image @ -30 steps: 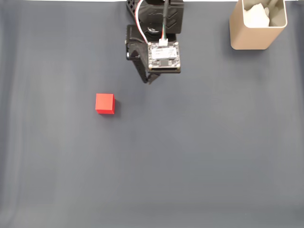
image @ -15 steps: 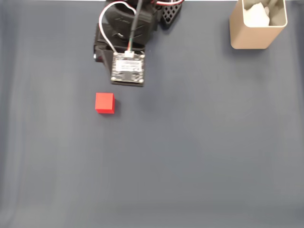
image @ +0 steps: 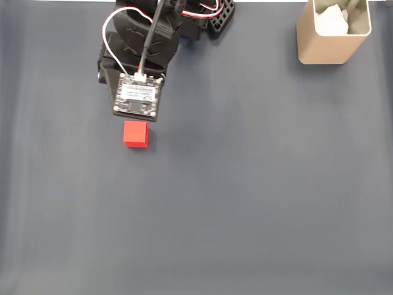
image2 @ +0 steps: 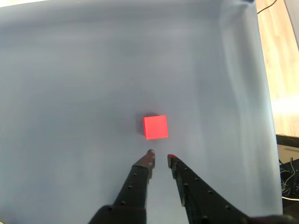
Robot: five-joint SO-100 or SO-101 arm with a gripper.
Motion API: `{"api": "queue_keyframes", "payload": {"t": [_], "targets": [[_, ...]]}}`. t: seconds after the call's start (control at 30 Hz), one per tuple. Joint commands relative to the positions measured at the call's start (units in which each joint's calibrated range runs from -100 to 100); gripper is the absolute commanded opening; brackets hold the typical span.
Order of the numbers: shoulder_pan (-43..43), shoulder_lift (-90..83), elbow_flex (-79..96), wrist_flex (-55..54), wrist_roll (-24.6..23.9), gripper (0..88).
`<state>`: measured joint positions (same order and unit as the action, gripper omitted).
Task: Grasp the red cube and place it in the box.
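Grey mat, red cube just beyond the fingers, slightly parted, grasping nothing

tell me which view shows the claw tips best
The wrist view: the claw reaches up from the bottom edge, its two tips a narrow gap apart, just short of the red cube. In the fixed view the circuit board on the arm covers the tips, so their spacing cannot be read there.
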<state>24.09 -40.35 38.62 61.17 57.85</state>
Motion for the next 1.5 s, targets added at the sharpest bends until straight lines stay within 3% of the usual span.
{"api": "queue_keyframes", "payload": {"t": [0.0,0.47,1.47], "targets": [[1.0,0.6,-3.0,-0.4,-0.1,14.0],[2.1,7.1,-8.4,0.7,-0.7,28.3],[2.4,20.2,-12.1,-3.8,-0.8,34.1]]}}
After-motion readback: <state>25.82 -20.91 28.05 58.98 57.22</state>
